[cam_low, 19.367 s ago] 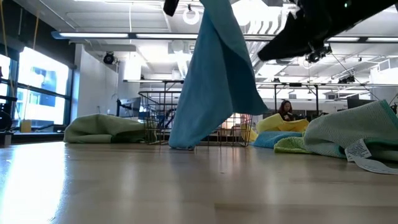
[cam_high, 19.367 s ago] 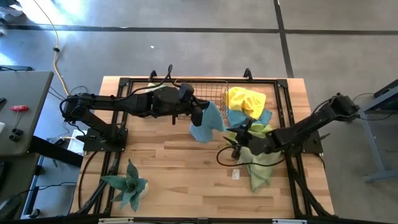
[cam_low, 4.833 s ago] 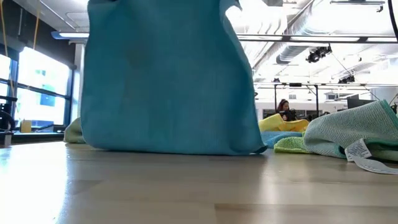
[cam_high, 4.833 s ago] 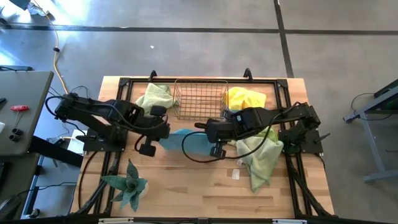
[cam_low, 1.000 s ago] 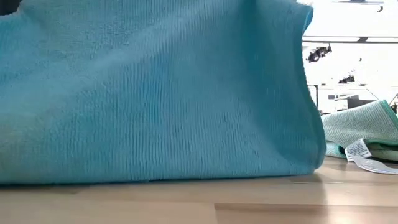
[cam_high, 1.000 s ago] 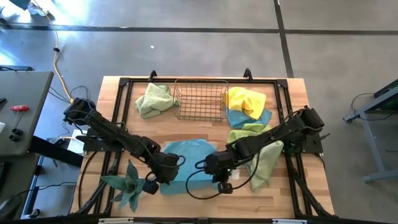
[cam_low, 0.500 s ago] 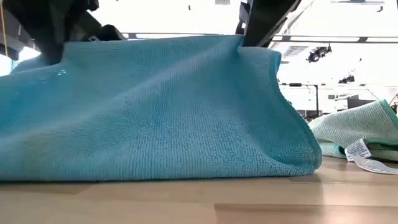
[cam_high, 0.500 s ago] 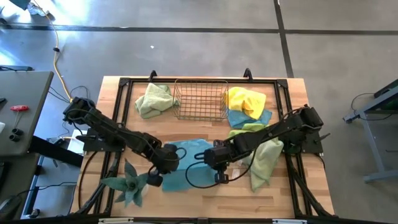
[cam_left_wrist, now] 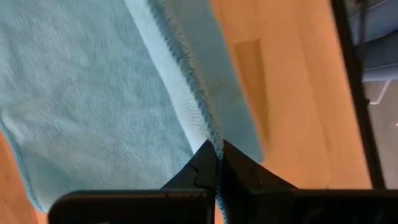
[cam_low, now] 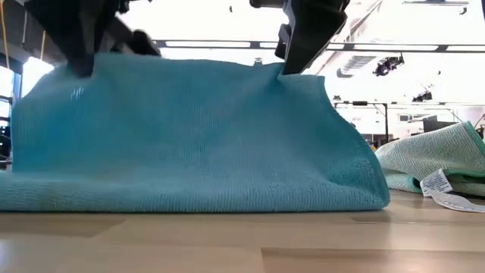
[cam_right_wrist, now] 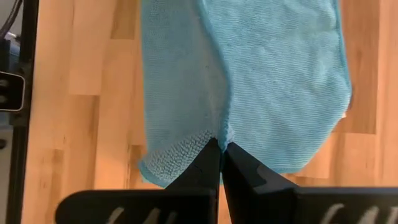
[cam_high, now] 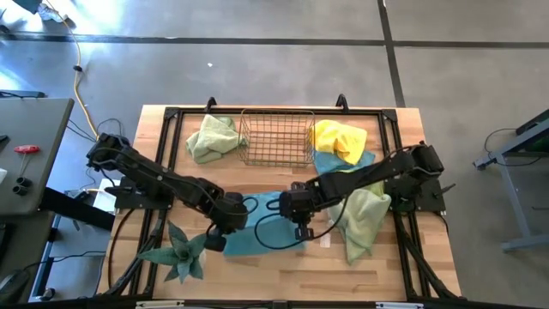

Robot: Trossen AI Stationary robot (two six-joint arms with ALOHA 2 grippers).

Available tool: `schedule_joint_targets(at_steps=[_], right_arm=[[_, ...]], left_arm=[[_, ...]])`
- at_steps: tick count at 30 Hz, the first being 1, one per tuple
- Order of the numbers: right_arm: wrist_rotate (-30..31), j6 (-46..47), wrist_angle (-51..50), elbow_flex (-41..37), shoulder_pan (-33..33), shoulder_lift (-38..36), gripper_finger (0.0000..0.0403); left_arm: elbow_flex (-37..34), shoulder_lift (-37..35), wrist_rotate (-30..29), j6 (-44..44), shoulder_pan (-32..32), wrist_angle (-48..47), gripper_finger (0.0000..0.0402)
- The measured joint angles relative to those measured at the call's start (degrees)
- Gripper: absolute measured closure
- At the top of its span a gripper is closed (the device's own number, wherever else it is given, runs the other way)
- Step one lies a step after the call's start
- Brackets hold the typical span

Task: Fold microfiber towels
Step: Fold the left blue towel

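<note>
blue towel (cam_high: 268, 225) on table, left claw (cam_left_wrist: 217, 163) and right claw (cam_right_wrist: 221, 149) clamped on its edge

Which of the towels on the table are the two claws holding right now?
The blue towel at the table's middle front, pinched by both claws; the yellow, green and other blue ones lie loose.

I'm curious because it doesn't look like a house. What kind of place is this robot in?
Probably a workshop or lab. The wooden table stands on a bare concrete floor, cables trail across it, and the low view shows long ceiling lights and pipes overhead.
</note>
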Motion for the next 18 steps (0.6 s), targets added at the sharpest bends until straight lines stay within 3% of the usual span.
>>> schedule_joint_targets(at_steps=[6, 18], right_arm=[[-0.96, -2.82, -1.70, 0.04, -0.55, -0.01, 0.0403], [6.93, -3.11, -4.44, 0.04, -1.94, -0.01, 0.0403]], left_arm=[[4.22, -0.02, -3.77, 4.37, -0.01, -3.93, 0.0401], [3.36, 2.15, -7.44, 7.81, 3.82, -6.73, 0.0401]])
